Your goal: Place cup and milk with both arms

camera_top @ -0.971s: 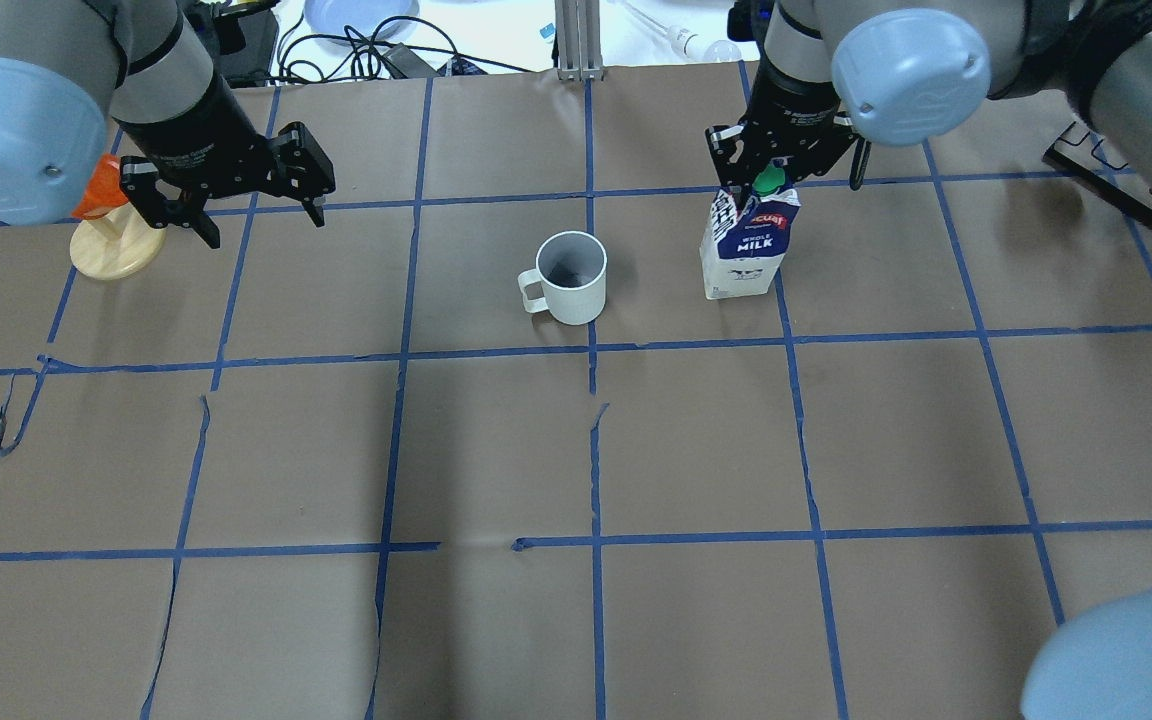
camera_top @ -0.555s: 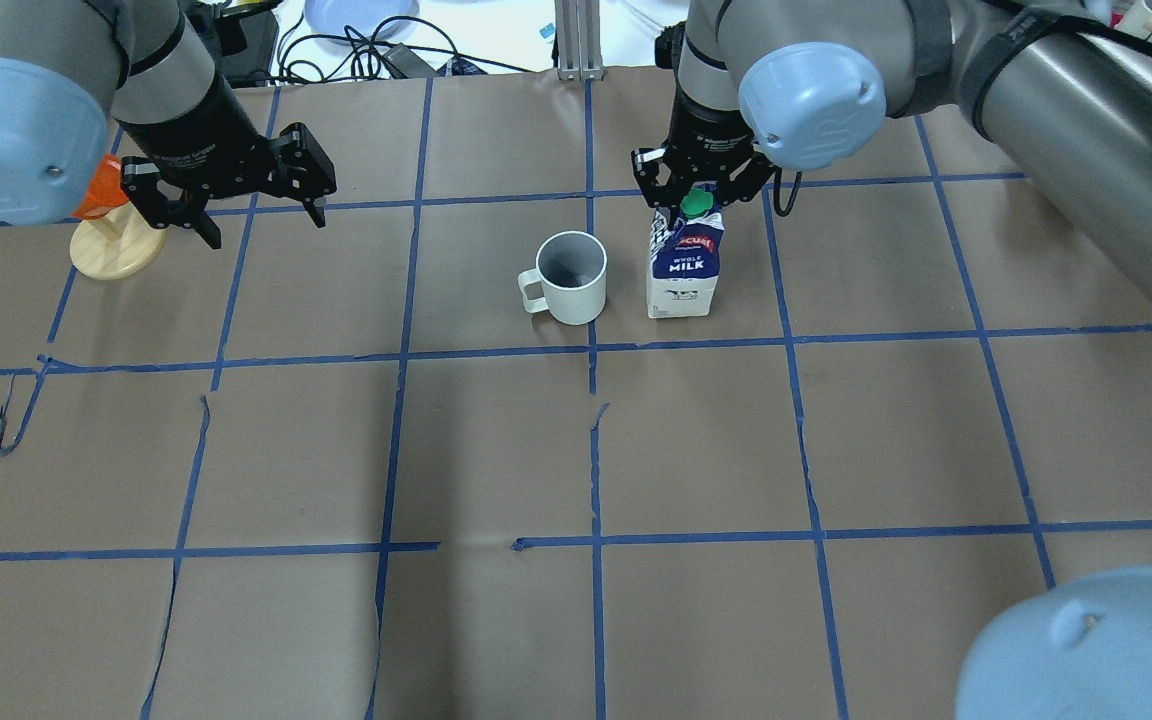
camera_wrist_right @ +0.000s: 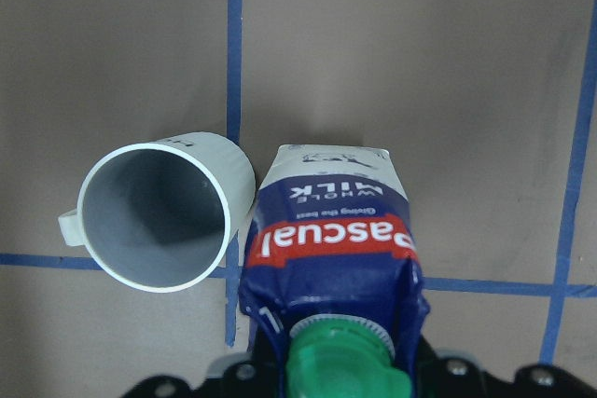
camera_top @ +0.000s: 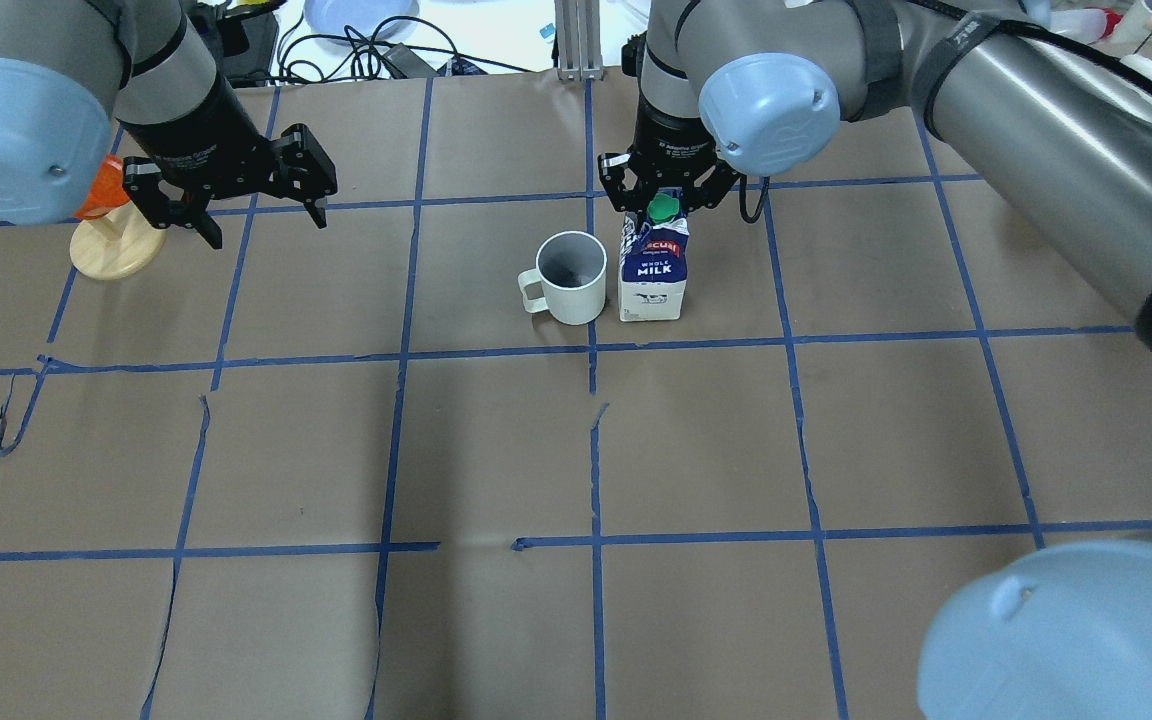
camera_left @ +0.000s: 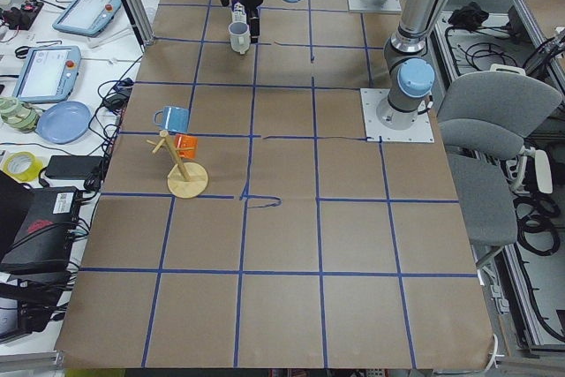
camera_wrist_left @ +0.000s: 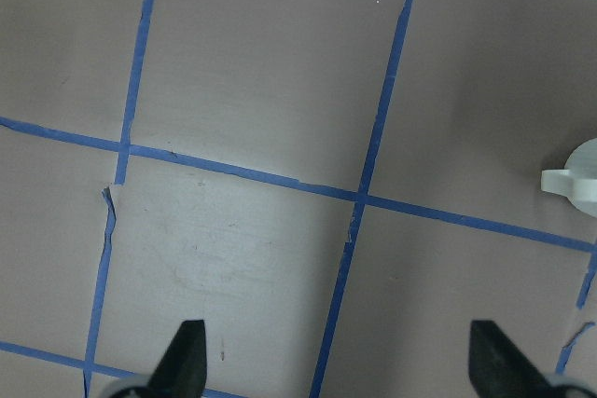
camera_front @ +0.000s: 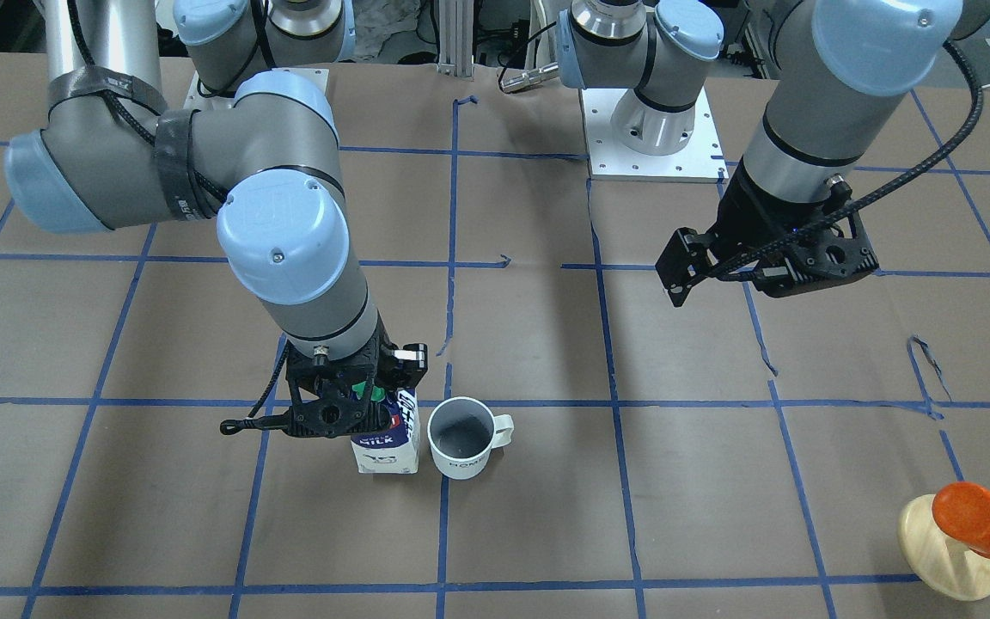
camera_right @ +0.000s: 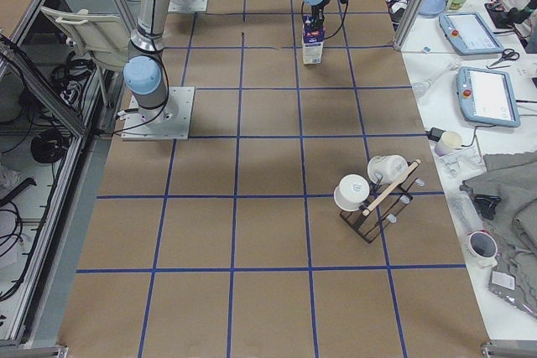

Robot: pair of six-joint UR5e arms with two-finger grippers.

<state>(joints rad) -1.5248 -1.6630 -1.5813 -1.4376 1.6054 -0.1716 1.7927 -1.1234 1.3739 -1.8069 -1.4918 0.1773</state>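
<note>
While the right gripper [camera_top: 664,200] pinches the top of the milk carton [camera_top: 652,285], the carton stands upright at centre frame, just right of the cup [camera_top: 570,290]. Left gripper [camera_top: 265,226] hangs spread and empty at upper left, near a wooden stand [camera_top: 116,255].

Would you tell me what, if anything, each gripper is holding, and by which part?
The right gripper holds the milk by its gable top, beside the green cap. The left gripper is open and holds nothing.
</note>
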